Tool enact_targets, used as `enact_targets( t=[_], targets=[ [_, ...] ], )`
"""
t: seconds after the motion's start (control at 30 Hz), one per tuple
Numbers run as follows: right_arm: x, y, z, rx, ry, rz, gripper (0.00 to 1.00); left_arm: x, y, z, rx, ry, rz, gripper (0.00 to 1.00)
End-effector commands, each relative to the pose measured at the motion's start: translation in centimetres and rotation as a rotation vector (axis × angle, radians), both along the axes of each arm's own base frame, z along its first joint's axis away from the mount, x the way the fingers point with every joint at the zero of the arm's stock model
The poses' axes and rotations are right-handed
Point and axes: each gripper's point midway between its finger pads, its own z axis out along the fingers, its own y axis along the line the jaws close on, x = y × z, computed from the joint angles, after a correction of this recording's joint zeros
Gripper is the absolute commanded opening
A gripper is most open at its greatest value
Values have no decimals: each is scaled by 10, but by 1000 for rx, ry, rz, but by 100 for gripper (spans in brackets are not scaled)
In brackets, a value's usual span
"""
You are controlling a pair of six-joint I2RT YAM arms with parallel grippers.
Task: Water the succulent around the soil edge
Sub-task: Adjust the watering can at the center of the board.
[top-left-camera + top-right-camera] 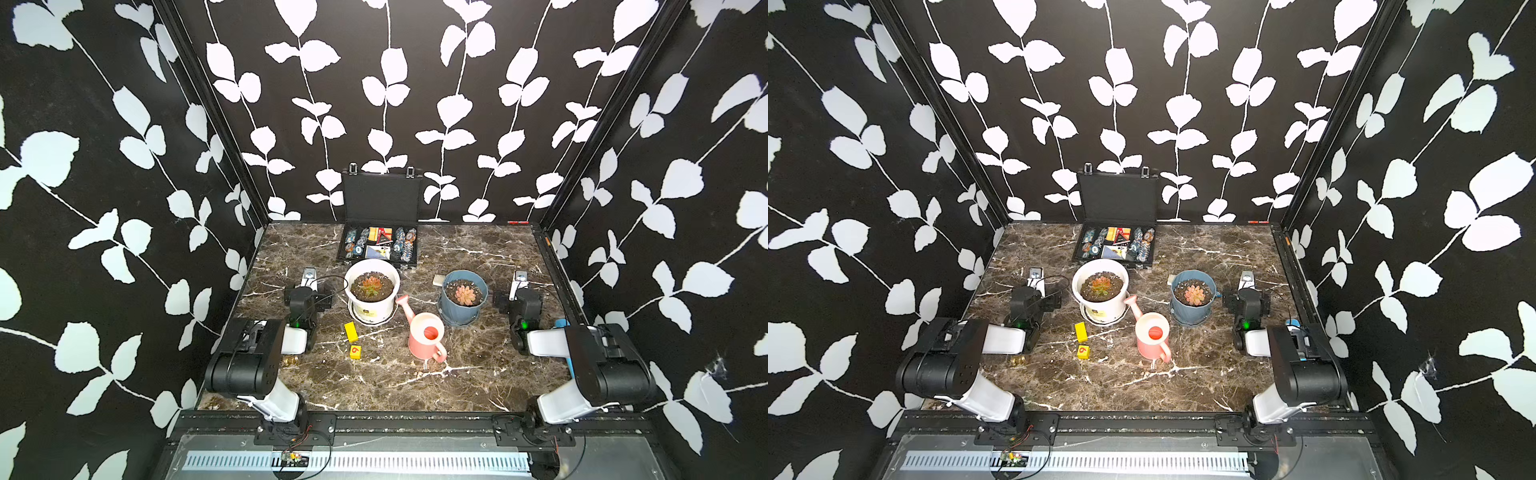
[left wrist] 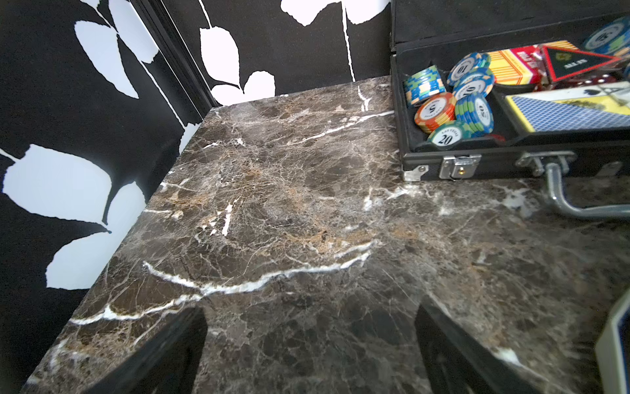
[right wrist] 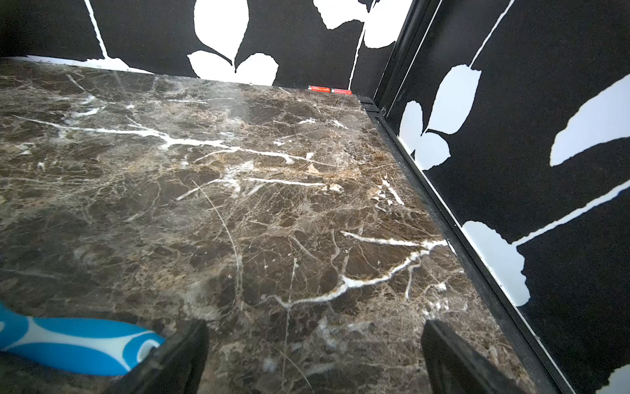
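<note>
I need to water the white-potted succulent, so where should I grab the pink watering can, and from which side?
Grip the loop handle of the pink watering can, coming from the near right side with the open right pincer. The handle juts out there, opposite the spout, which already points toward the white pot.

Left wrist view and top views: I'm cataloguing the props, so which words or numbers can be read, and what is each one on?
"10": blue poker chip in the case.
"5": orange chip.
"20": green-edged chip.
"6" or "9", cannot tell which way up: yellow cube.
Too blurred to read: black triangle, pot label.
</note>
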Motion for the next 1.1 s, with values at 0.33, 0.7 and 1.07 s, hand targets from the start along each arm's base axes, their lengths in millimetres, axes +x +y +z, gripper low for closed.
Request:
enact_targets(
  t=[0.33, 0.7, 1.07],
  targets=[
    [5, 0, 12, 13, -42, 0, 99, 4, 0, 11, -16, -35, 2, 99],
    [5, 0, 12, 14, -42, 0, 99, 4, 2, 10, -29, -32, 4, 99],
    [-3, 4, 30, -14, -69, 2, 99, -2, 9, 20, -34, -77, 43, 99]
  ],
)
